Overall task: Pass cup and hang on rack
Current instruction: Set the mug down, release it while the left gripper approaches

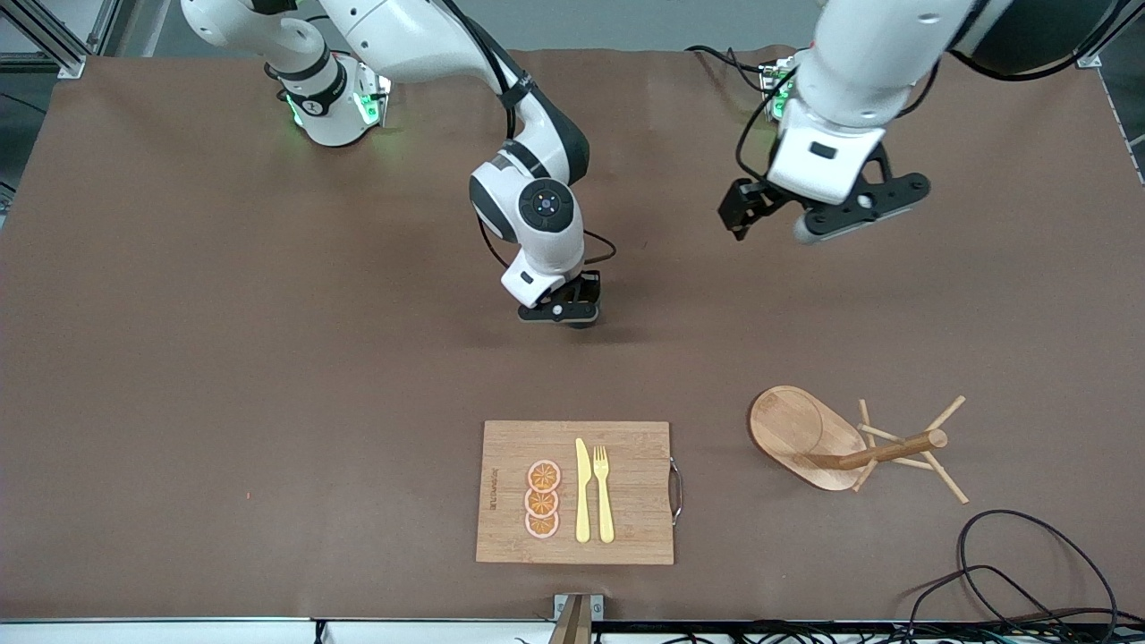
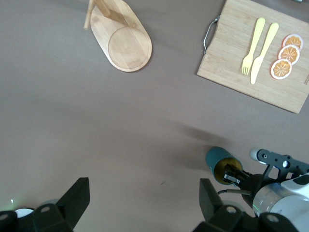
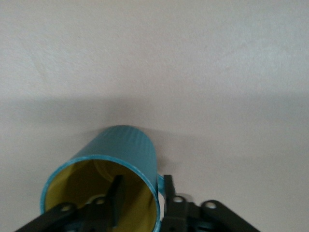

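The teal cup is at the table's middle, farther from the front camera than the cutting board. The right gripper has one finger inside the rim and one outside, the wall between them; whether they press it I cannot tell. The mug tree stands upright beside the board, toward the left arm's end. The left gripper moves wide open over bare table. A good handover needs a firm rim pinch, the handle free.
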### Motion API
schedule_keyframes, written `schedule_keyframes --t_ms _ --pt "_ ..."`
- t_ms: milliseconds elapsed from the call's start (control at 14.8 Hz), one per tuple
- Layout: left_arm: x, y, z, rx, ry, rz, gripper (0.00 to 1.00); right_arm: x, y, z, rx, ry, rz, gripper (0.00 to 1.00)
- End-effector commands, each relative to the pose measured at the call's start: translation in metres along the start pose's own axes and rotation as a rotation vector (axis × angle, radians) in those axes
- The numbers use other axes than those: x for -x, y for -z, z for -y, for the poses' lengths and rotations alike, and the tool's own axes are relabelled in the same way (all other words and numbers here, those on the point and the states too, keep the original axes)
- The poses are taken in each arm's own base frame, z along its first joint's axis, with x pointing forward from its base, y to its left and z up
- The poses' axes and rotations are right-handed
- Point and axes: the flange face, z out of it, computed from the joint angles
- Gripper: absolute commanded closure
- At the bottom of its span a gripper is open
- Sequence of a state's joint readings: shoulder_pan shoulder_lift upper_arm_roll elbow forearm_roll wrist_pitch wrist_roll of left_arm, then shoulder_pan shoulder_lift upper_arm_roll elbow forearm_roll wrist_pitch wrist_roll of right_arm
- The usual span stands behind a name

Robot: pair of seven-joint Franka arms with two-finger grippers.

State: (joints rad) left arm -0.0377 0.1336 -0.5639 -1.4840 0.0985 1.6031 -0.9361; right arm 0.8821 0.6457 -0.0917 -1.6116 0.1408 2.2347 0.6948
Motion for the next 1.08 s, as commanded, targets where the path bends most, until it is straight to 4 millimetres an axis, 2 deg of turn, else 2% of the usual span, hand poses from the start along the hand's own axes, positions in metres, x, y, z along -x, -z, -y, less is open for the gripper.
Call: schedule_keyframes --t_ms 0,136,271,339,542,678,814,949,1017 --pt "0.025 -0.005 -0.029 -0.043 -0.007 -0.064 0.00 -0.009 0.012 -0.003 -0.008 0.021 0.010 0.00" --pt "0.045 -0.015 -0.049 -0.063 0.008 -0.076 0.00 -0.021 0.045 -0.018 -0.004 0.055 0.033 0.00" --pt "0.062 -0.029 -0.066 -0.083 0.020 -0.081 0.00 -0.035 0.080 -0.046 -0.004 0.084 0.057 0.00" --pt "0.071 -0.034 -0.076 -0.079 0.033 -0.087 0.00 -0.047 0.104 -0.072 -0.007 0.053 0.061 0.00" --pt "0.077 -0.031 -0.090 -0.002 0.110 -0.111 0.00 -0.081 0.149 -0.151 -0.008 0.002 0.085 0.00" --pt "0.080 -0.039 -0.096 -0.007 0.102 -0.103 0.00 -0.101 0.174 -0.221 -0.015 0.059 0.117 0.00" --pt "0.081 -0.044 -0.099 -0.016 0.081 -0.109 0.00 -0.110 0.196 -0.290 -0.001 0.001 0.108 0.00" --pt "0.077 -0.061 -0.105 -0.042 0.068 -0.109 0.00 -0.107 0.209 -0.343 0.072 -0.032 0.084 0.00" --pt "0.091 -0.067 -0.116 -0.042 0.052 -0.110 0.00 -0.105 0.215 -0.366 0.077 -0.034 0.082 0.00"
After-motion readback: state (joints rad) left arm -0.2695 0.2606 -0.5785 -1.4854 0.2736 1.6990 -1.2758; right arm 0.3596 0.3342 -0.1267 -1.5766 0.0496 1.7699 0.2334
